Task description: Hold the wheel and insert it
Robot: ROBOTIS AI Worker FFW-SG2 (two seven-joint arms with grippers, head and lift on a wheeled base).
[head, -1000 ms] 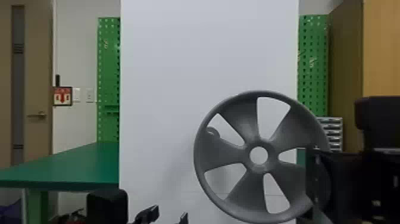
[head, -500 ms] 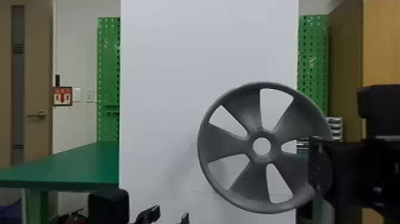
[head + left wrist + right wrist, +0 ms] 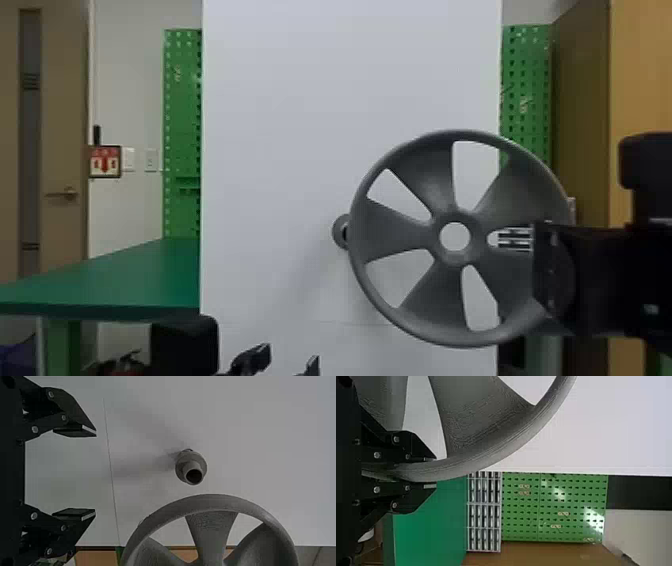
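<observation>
My right gripper (image 3: 542, 270) is at the right of the head view, shut on the rim of the grey five-spoked wheel (image 3: 425, 170), whose face is toward the head camera. In the right wrist view the fingers of my right gripper (image 3: 431, 472) pinch the wheel's rim (image 3: 494, 453). A grey hub peg (image 3: 339, 231) sticks out of the white board, partly hidden behind the wheel's left edge. The left wrist view has the hollow peg (image 3: 191, 468) apart from the wheel (image 3: 212, 530). Low in the head view, my left gripper (image 3: 287, 362) stands open; its fingers (image 3: 81, 514) hold nothing.
The white board (image 3: 310, 125) stands upright behind the wheel. A green table (image 3: 125, 285) is at the left, green pegboards (image 3: 525, 90) flank the board, and a wooden cabinet (image 3: 642, 75) is at the right. Small drawers (image 3: 483, 512) stand beyond the right gripper.
The right gripper and wheel first rose, then shifted slightly right. The peg, seen through a wheel opening a second ago, now shows beside the left rim. The left arm has barely moved.
</observation>
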